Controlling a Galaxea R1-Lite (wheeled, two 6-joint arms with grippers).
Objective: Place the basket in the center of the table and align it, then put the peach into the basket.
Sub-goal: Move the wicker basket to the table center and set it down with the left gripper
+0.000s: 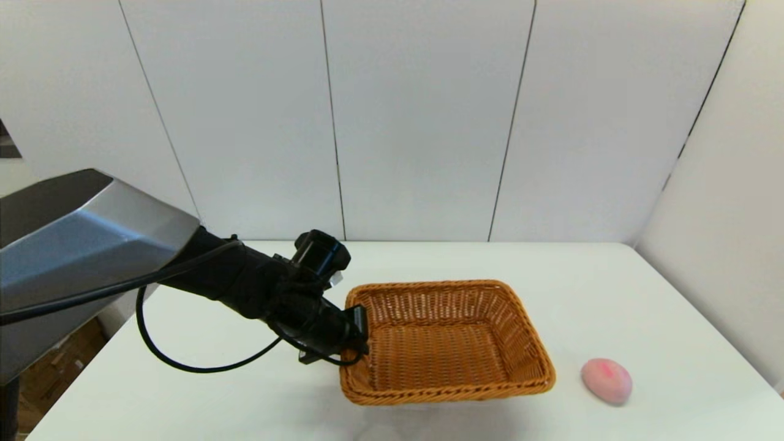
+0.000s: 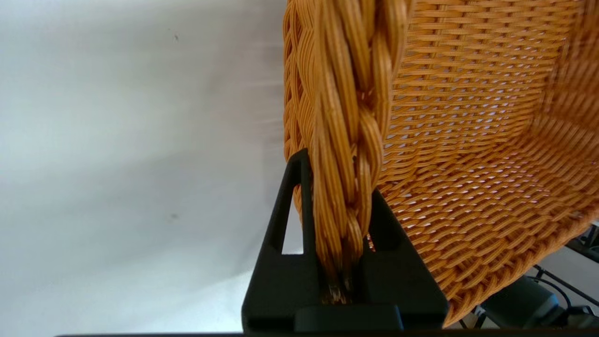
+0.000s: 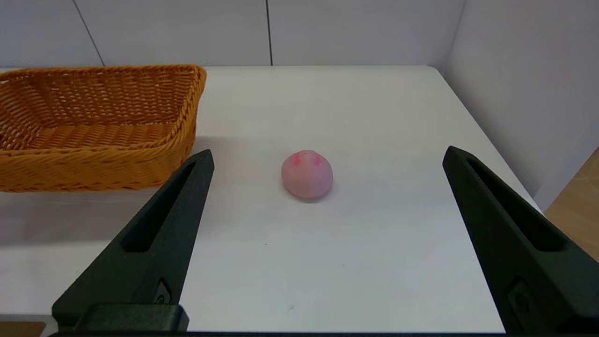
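Basket (image 1: 447, 343) sits near the table's (image 1: 612, 288) middle, empty, its near-left side seeming slightly raised. Left gripper (image 1: 358, 331) clenched on the braided rim of its left wall, one finger inside, one outside. Peach (image 1: 606, 381) lies on the table right of the basket, apart from it. Right gripper (image 3: 327, 161) low in front of the peach, fingers spread wide, holding nothing.
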